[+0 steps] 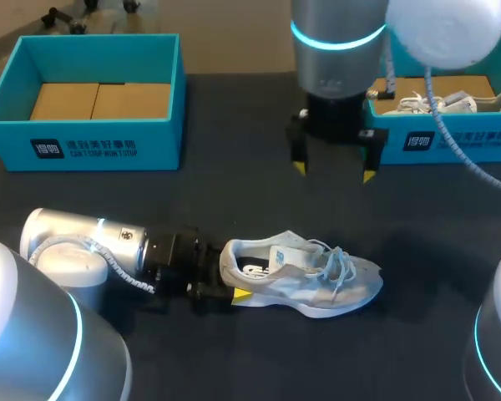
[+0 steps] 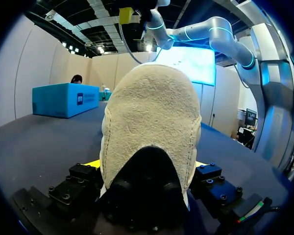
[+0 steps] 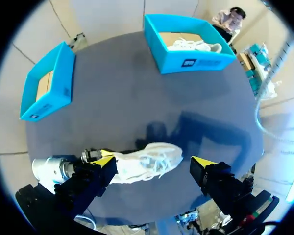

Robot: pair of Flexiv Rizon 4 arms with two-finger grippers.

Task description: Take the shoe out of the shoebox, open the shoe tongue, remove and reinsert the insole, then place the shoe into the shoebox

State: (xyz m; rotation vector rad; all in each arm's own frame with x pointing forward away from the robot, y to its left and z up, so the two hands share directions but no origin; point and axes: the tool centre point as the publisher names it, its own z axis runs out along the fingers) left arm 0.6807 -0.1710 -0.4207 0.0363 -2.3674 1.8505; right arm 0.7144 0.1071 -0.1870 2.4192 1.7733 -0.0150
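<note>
At the far left of the dark table [image 1: 234,200], an open teal left shoebox [image 1: 83,144] is seen, with only its brown cardboard floor showing inside. Nearer, on the left, the left arm is laid low along the table and pointed to the right. The left gripper [image 1: 227,284] is closed on the heel of the shoe [image 1: 309,280], with one finger on each side. In the left wrist view the pale heel is seen filling the space between the two fingers, and a strip of yellow shows at either side of it. The shoe, a light grey and white sneaker, is set upright on its sole near the middle of the table, with the heel to the left, the toe to the right and the white laces loose over the front. It lies outside both boxes and well apart from them. Farther back and just right of the middle, the right gripper [image 1: 333,171] is held above the table and pointed down, its fingers spread wide with nothing between them. At the far right stands the right shoebox [image 1: 451,144], in which a second shoe [image 1: 451,102] is lying.
</note>
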